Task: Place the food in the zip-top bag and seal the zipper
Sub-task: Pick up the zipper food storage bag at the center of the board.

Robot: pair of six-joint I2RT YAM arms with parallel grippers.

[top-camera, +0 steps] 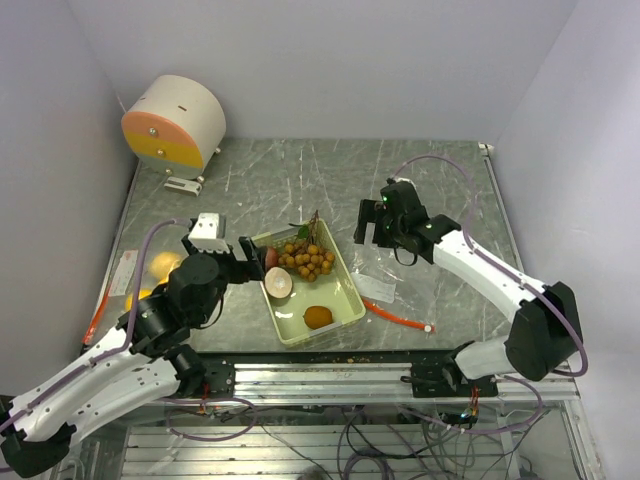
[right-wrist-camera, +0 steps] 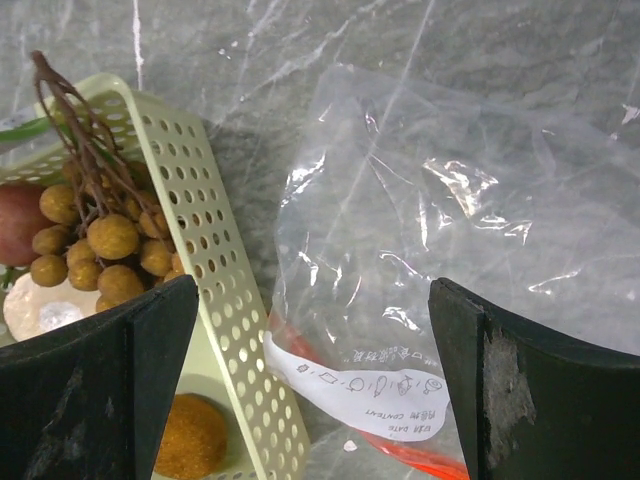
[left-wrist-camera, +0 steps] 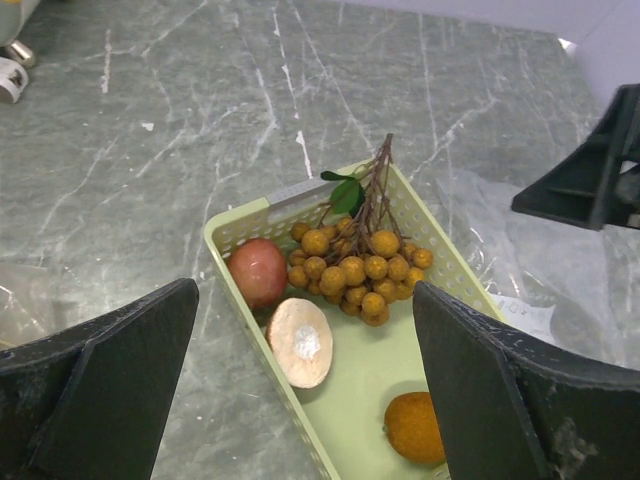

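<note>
Zip-top bag (right-wrist-camera: pixel 470 200) lies flat on the tabletop (top-camera: pixel 270 180), just right of the pale green tray (top-camera: pixel 340 296); its label (right-wrist-camera: pixel 365 392) shows printed icons only in the right wrist view. Only the top view catches two yellow-orange fruits (top-camera: pixel 163 265) by the tabletop's left edge. Inside the tray sit a berry bunch (left-wrist-camera: pixel 360 270), pear (left-wrist-camera: pixel 300 342), apple (left-wrist-camera: pixel 258 270) and an orange fruit (left-wrist-camera: pixel 415 428). Reaching in high, the left gripper (left-wrist-camera: pixel 305 290) hovers spread and empty at the tray's left side; the right gripper (right-wrist-camera: pixel 312 290) hangs spread over the bag's edge
</note>
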